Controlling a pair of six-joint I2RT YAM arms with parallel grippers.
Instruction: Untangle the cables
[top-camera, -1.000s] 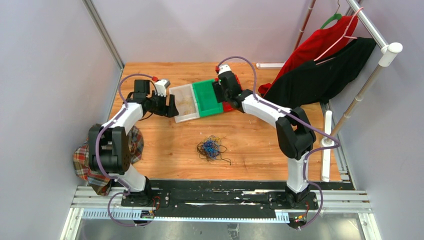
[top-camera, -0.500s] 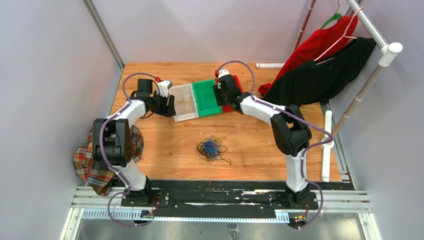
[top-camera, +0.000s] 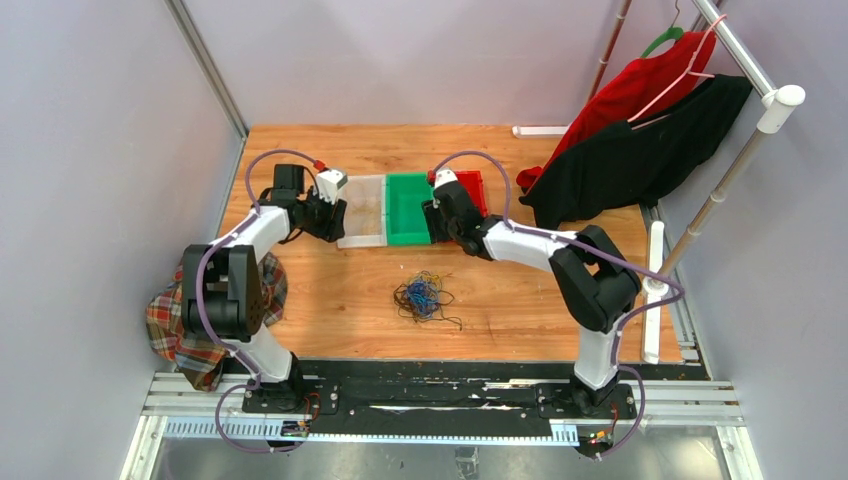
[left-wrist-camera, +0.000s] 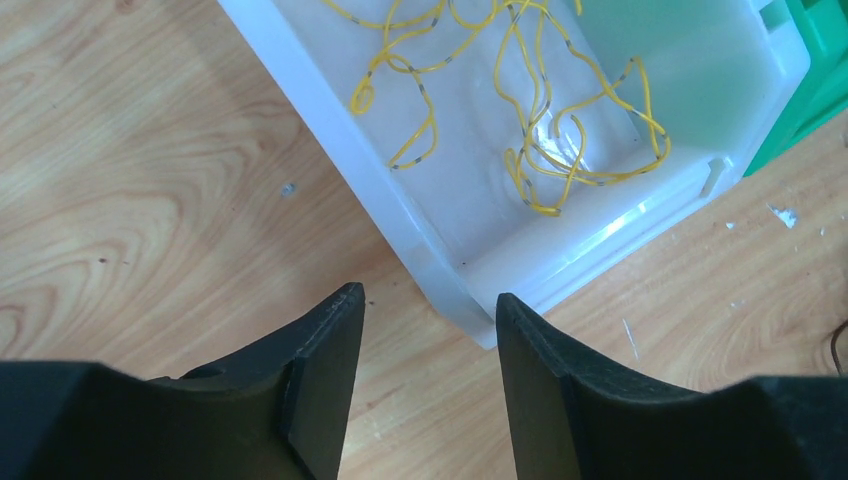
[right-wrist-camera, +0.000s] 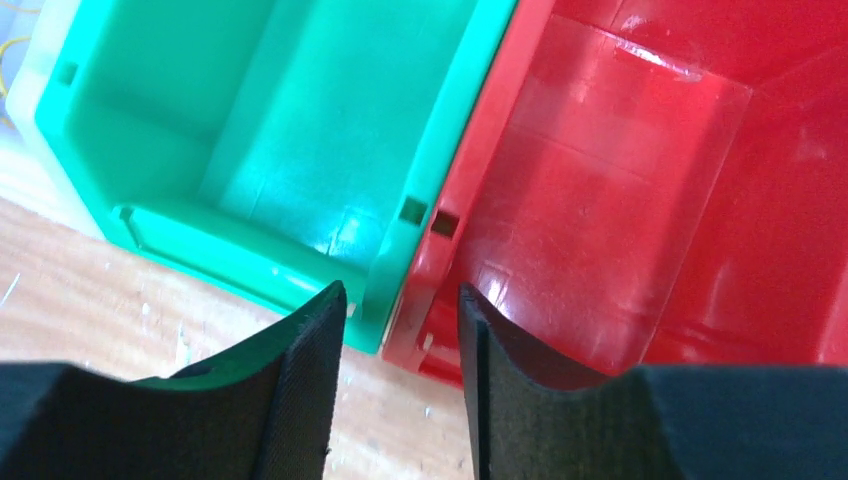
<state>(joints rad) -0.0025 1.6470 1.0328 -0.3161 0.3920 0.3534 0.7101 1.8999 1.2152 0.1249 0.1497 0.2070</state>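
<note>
The cables (top-camera: 423, 297) are a small tangle of blue, black and yellow-tan wires on the wooden table, in front of the bins and apart from both grippers. Several loose yellow wires (left-wrist-camera: 540, 120) lie inside a clear bin (left-wrist-camera: 420, 240). My left gripper (top-camera: 330, 222) is open and empty; in the left wrist view it (left-wrist-camera: 428, 300) has its jaws either side of the clear bin's near corner. My right gripper (top-camera: 437, 222) is open; in the right wrist view it (right-wrist-camera: 400, 300) sits at the near corner where the green bin (right-wrist-camera: 250, 130) meets the red bin (right-wrist-camera: 650, 200).
The clear bin (top-camera: 345, 208), green bin (top-camera: 406, 208) and red bin (top-camera: 472, 188) stand in a row at mid-table. A plaid cloth (top-camera: 170, 325) hangs off the left edge. Red and black garments (top-camera: 640, 140) hang on a rack at the back right. A white bar (top-camera: 655, 290) lies along the right edge.
The bins have swung from a tilted line into a straight row, nearer the front. My right gripper came from above the middle of the green-red seam to the near green-red corner. My left gripper stayed nearly in place.
</note>
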